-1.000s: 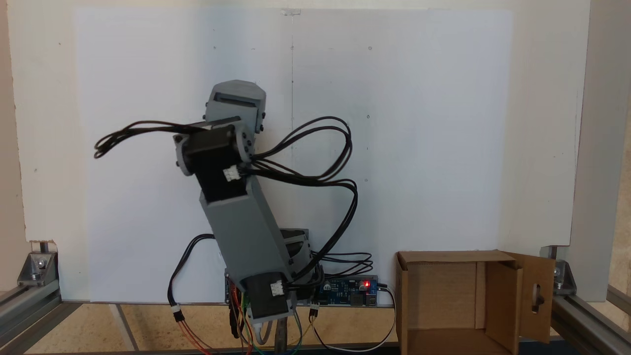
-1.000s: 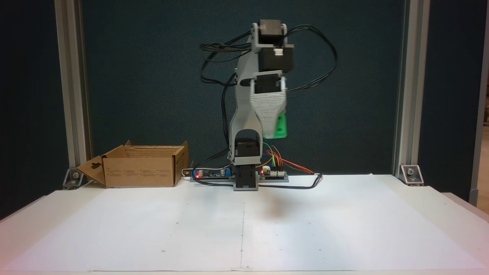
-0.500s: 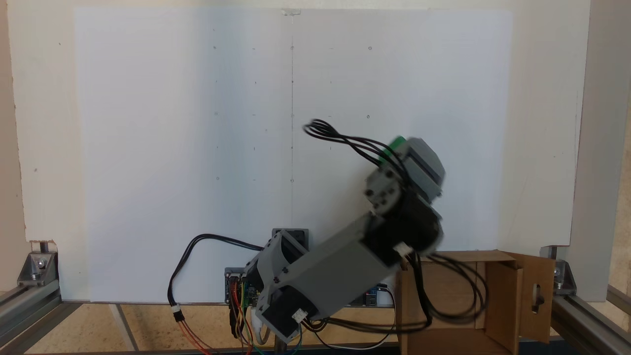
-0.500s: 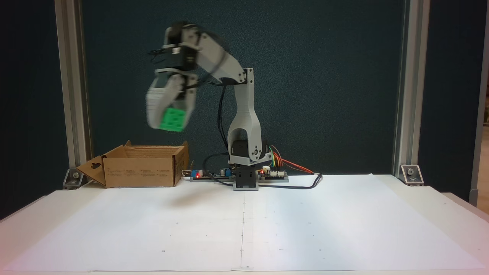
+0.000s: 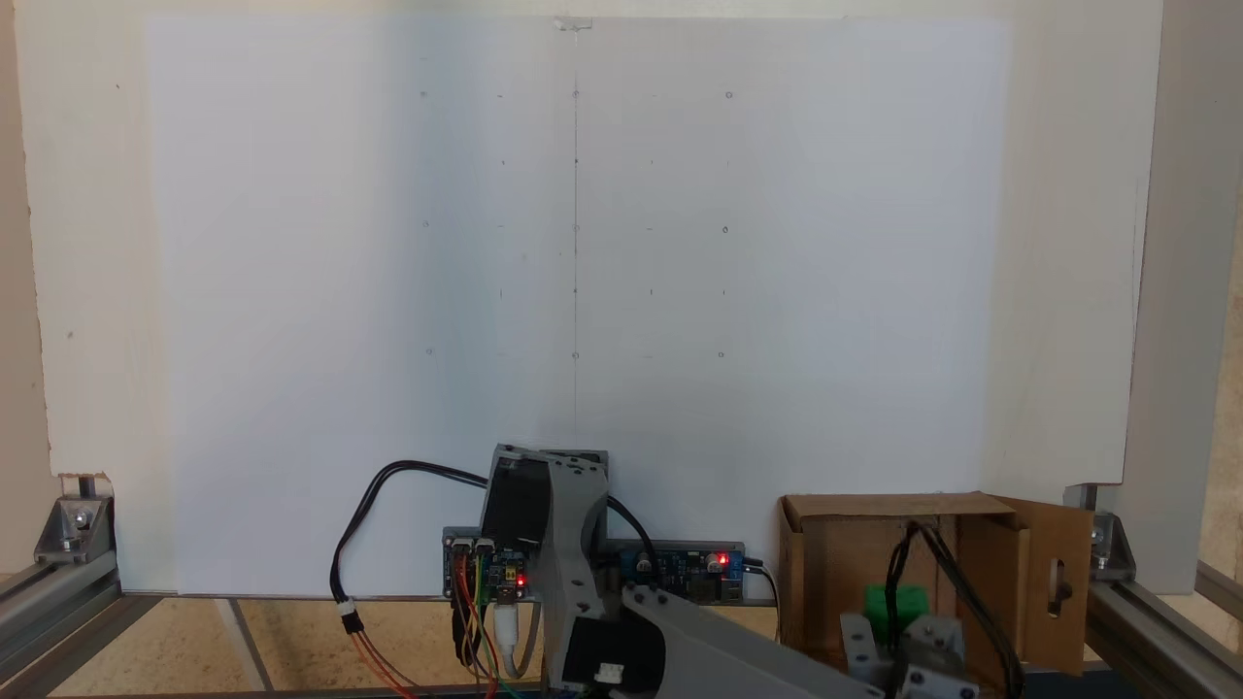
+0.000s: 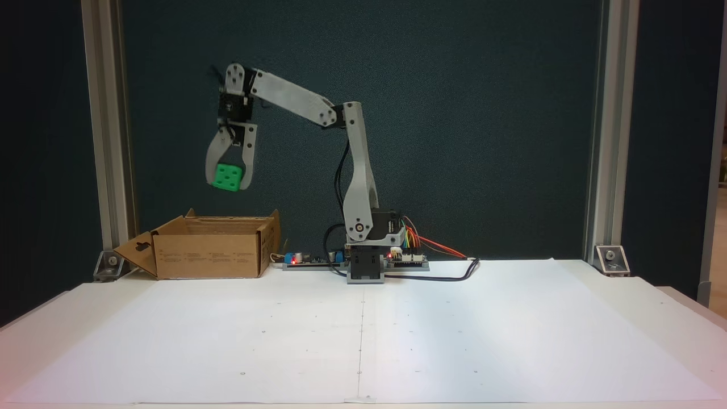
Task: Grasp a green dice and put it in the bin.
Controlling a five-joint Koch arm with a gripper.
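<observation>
Fixed view: pincer (image 6: 229, 179) clamped on green dice (image 6: 228, 177), high above the cardboard bin (image 6: 210, 261) at far left of the desk (image 6: 363, 335).
Fixed view: green dice (image 5: 895, 606) over the bin (image 5: 825, 553) interior.
Handling: likely light, rigid, smooth (flat opposite faces suit gripping).

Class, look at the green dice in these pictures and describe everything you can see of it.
The green dice is a small, bright green cube with rounded edges; it looks like plastic. The face toward the front fixed view shows several same-colour pips. It hangs slightly tilted in the air, clamped between the two grey fingers of the gripper, touching nothing else. It sits well above the open cardboard box. In a fixed view from above it appears over the box's inside.
</observation>
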